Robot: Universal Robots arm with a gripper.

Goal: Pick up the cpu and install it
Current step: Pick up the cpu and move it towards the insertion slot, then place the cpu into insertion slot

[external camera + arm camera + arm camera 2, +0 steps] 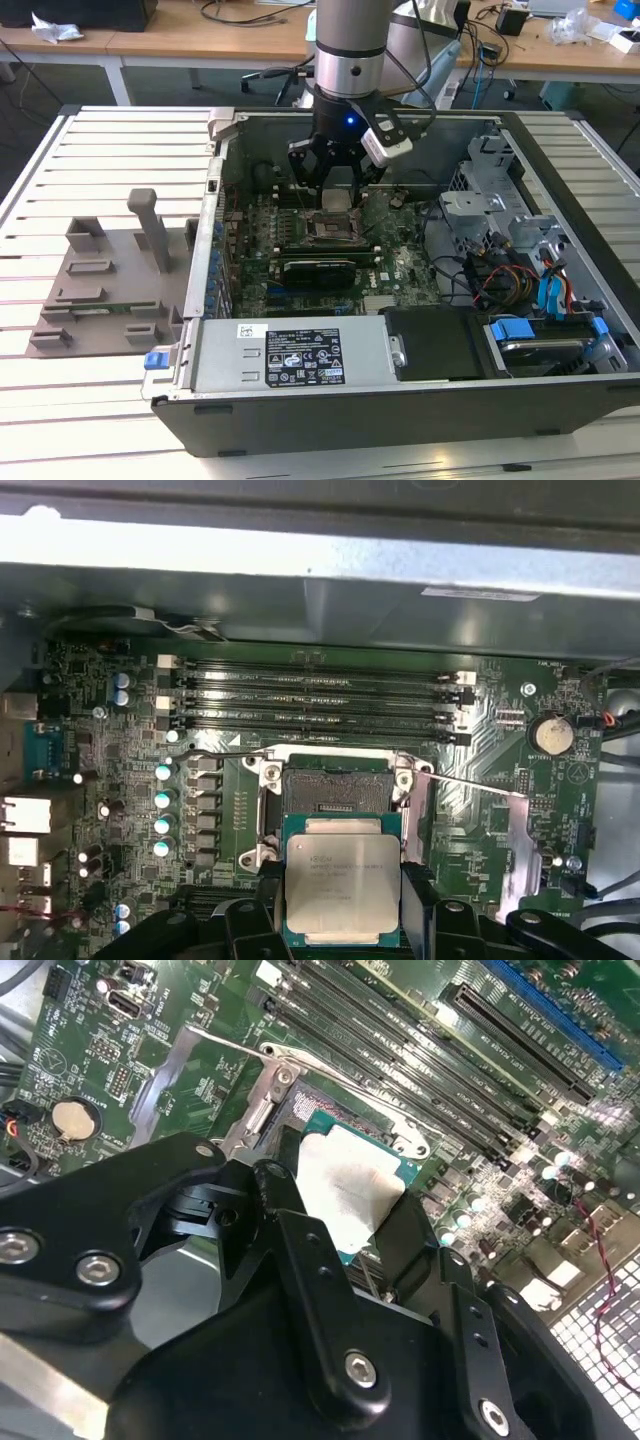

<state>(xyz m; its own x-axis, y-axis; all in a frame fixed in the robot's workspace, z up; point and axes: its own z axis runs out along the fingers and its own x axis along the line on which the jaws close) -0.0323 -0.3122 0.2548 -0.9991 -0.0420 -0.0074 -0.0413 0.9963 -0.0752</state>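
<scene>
The cpu [343, 880] is a flat square chip with a silvery top and a green rim. My gripper [343, 898] is shut on it, one black finger [268, 892] against each of two opposite edges. In the second wrist view the cpu [345, 1195] hangs between the fingers [285, 1175] just above the motherboard. The open black socket [335, 790] lies bare right beside the chip, with its metal frame around it. In the exterior view my gripper [335, 192] hangs inside the open computer case, with the cpu [335, 199] just over the socket [330, 230].
Several empty memory slots [315, 695] run beside the socket, and the silver load plate [470, 800] lies swung open. The case wall [215, 200], drive cage [480, 190], cables [500, 275] and power supply [290, 355] ring the board. A grey fixture [110, 280] sits at the exterior view's left.
</scene>
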